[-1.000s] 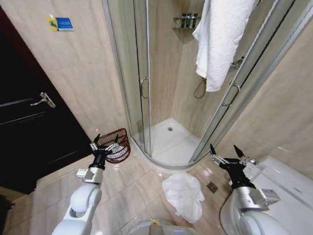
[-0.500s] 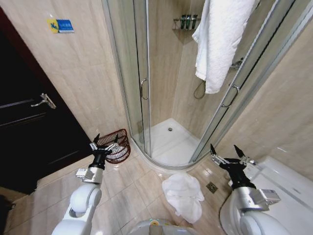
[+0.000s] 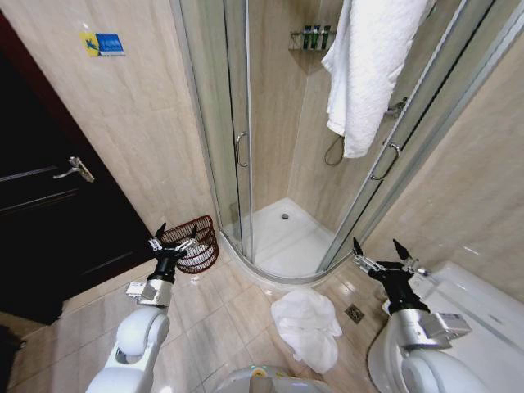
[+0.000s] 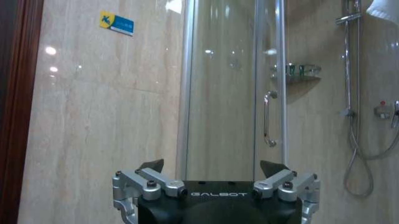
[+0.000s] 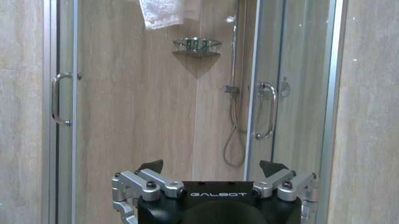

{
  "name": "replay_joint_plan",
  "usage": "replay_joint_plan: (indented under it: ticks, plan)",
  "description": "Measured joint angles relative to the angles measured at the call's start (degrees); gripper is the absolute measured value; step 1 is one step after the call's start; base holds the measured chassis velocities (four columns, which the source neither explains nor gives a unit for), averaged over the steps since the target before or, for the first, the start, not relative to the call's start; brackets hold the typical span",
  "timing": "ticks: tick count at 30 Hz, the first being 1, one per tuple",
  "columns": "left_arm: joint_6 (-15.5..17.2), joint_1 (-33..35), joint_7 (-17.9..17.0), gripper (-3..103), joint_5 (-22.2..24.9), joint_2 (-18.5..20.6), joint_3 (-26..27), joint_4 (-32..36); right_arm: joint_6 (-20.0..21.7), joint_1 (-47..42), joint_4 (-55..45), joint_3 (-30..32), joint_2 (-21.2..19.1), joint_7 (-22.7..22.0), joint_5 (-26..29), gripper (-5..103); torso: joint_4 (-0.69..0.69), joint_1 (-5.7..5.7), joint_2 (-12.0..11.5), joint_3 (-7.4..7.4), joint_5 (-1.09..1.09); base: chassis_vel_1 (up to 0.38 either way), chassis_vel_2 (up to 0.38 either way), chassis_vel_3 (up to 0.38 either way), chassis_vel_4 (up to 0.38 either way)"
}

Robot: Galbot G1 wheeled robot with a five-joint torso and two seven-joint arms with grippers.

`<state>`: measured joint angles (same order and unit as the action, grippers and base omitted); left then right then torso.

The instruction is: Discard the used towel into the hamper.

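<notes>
1. Towel first: the crumpled white towel lies in a heap on the tiled floor, just outside the curved shower threshold and between the two arms.
2. Over to the hamper: the dark reddish-brown wire basket stands on the floor against the beige wall, just beside the shower's glass door, well apart from the towel.
3. The left gripper is raised in front of the hamper, fingers spread wide with nothing between them; the left wrist view shows the same gripper pointing at the glass enclosure.
4. The right gripper is held up on the other side, near the white toilet, its fingers also parted and empty; the right wrist view has that gripper facing the shower doors.
5. A second white towel hangs high over the shower enclosure, and a dark door stands at the left.
</notes>
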<state>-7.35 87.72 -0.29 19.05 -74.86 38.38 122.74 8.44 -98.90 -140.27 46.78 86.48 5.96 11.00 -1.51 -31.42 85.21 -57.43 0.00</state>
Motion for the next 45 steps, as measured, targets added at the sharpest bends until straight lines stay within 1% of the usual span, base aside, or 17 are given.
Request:
replay_joint_plan:
  ticks: [4,9,13,16,27,35,38,41,45]
  plan:
    - [-0.5,0.0,-0.2,100,1.3,0.1,-0.4,0.2,0.5,1.3,0.0,0.6,-0.7,-0.4,0.6,100,0.0,-0.23,0.4,-0.17,0.0,0.0,0.0,0.0,0.0]
    - [-0.6,0.2,-0.2,100,1.4,0.2,-0.4,0.3,2.1,3.5,-0.5,0.7,-1.6,-1.1,0.9,100,0.01,-0.27,0.5,-0.19,0.0,0.0,0.0,0.0,0.0]
    - [-0.8,0.5,-0.1,100,1.4,0.2,-0.3,0.3,2.7,3.9,-0.9,0.1,-1.4,-1.1,0.7,100,0.02,-0.26,0.5,-0.19,0.0,0.0,0.0,0.0,0.0]
    - [-0.9,0.6,-0.1,100,1.5,0.3,0.0,0.4,3.7,2.2,-1.4,0.0,-0.7,1.0,-0.4,100,0.01,-0.26,0.4,-0.17,0.0,0.0,0.0,0.0,0.0]
    - [-0.9,0.0,-0.1,100,1.8,0.5,0.2,0.2,3.3,-0.4,-1.8,-0.2,-0.1,0.9,-1.5,100,0.01,-0.22,0.3,-0.12,0.0,0.017,-0.02,-0.038,0.033]
    - [-0.9,0.0,0.0,100,1.8,0.5,0.2,0.3,3.3,-0.4,-1.9,-0.2,0.0,0.8,-1.7,100,0.01,-0.16,0.3,-0.09,-0.01,0.119,-0.114,-0.144,0.119]
    - [-0.8,0.0,0.0,100,1.8,0.5,0.2,0.3,3.1,-0.3,-1.9,-0.1,-0.1,0.8,-1.7,100,-0.01,-0.11,0.3,-0.06,0.01,0.156,-0.191,-0.125,0.13]
    - [-0.8,0.0,0.0,100,1.7,0.5,0.1,0.3,1.9,0.2,-1.2,-0.2,-0.1,0.6,-1.5,100,0.03,-0.14,0.3,-0.07,0.0,0.144,-0.112,-0.079,0.085]
    - [-0.8,0.1,0.0,100,1.6,0.4,0.0,0.3,0.8,1.9,0.4,-0.3,-0.7,-0.3,-0.7,100,0.01,-0.12,0.3,-0.06,-0.01,0.049,-0.032,-0.026,0.039]
